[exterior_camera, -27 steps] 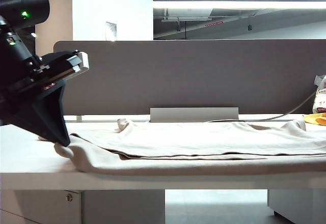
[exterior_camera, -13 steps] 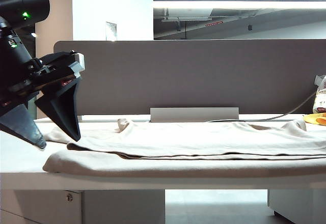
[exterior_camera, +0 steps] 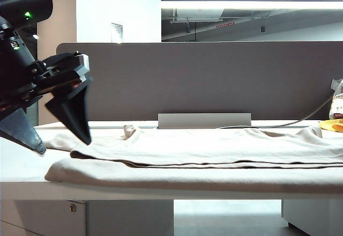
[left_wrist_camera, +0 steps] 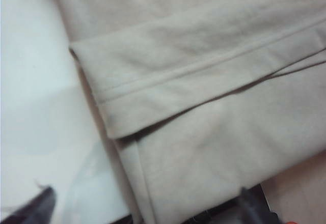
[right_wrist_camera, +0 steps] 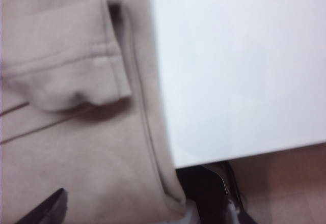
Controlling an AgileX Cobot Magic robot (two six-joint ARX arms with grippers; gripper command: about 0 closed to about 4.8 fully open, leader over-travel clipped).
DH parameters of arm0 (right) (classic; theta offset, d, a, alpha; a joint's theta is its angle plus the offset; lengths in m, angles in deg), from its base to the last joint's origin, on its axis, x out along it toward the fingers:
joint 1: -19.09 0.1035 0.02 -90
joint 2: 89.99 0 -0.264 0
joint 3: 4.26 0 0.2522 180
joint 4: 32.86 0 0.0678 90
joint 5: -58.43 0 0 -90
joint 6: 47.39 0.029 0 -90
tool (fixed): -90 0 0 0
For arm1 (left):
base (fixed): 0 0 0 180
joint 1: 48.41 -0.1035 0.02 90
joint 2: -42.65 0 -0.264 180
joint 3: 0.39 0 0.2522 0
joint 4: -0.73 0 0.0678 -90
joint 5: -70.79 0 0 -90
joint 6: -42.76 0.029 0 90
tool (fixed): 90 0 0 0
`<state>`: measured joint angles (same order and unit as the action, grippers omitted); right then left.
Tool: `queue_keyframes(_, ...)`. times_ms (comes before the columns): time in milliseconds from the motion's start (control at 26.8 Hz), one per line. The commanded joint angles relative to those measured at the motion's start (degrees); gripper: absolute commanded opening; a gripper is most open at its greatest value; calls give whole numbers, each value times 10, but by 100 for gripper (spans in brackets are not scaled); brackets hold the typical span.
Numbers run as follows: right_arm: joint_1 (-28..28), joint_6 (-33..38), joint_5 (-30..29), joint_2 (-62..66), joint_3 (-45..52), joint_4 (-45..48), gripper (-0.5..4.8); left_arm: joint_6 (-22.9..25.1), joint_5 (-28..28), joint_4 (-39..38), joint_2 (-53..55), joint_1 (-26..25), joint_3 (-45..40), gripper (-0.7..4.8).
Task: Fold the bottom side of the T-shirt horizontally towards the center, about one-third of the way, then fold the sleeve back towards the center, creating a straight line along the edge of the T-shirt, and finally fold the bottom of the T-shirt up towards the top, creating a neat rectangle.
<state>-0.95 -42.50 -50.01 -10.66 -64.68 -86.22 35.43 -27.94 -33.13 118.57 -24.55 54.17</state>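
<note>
The beige T-shirt [exterior_camera: 214, 146] lies flat along the white desk in two layers, the upper one folded over the lower. My left gripper [exterior_camera: 63, 146] hovers open at the shirt's left end, one finger on each side of that end, holding nothing. In the left wrist view the T-shirt [left_wrist_camera: 219, 147] covers the middle and right, and the bottom of the T-shirt [left_wrist_camera: 193, 81], a hemmed band with a stitch line, lies folded on top above my open left gripper [left_wrist_camera: 147, 206]. My right gripper [right_wrist_camera: 145, 203] is open over the T-shirt [right_wrist_camera: 76, 152] by the desk edge, near a short hemmed flap [right_wrist_camera: 76, 74].
A grey partition [exterior_camera: 214, 80] runs behind the desk, with a pale grey block [exterior_camera: 203, 120] at its foot. A small yellow object [exterior_camera: 332, 124], a white bag and a cable sit at the far right. The desk's front edge [exterior_camera: 161, 190] is close below the shirt.
My left gripper was shut on the shirt's left corner, then opened and let it go. The corner has dropped flat. The fingers now stand spread just above it.
</note>
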Motion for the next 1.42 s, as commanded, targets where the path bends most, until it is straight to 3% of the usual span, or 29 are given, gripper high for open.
queue_keyframes(37,-4,32,0,-3,-3,32,391,0,9,26,-1,0,2,467)
queue_keyframes(149,-4,63,-3,-3,-3,62,364,-2,42,60,-1,-5,2,466)
queue_keyframes(336,-3,78,-38,-3,-3,120,197,-26,39,96,-1,-53,10,451)
queue_keyframes(522,-2,91,-35,-3,-7,162,144,-28,-18,103,7,-116,37,338)
queue_keyframes(709,-2,116,-27,1,-11,200,104,-32,-75,103,43,-137,80,276)
queue_keyframes(970,-3,116,-5,31,-30,207,109,-50,-110,113,115,-137,135,269)
queue_keyframes(1194,-12,145,3,85,-76,221,220,-69,-104,141,135,-145,139,269)
queue_keyframes(1418,-15,146,3,132,-131,217,223,-80,-98,160,146,-165,143,271)
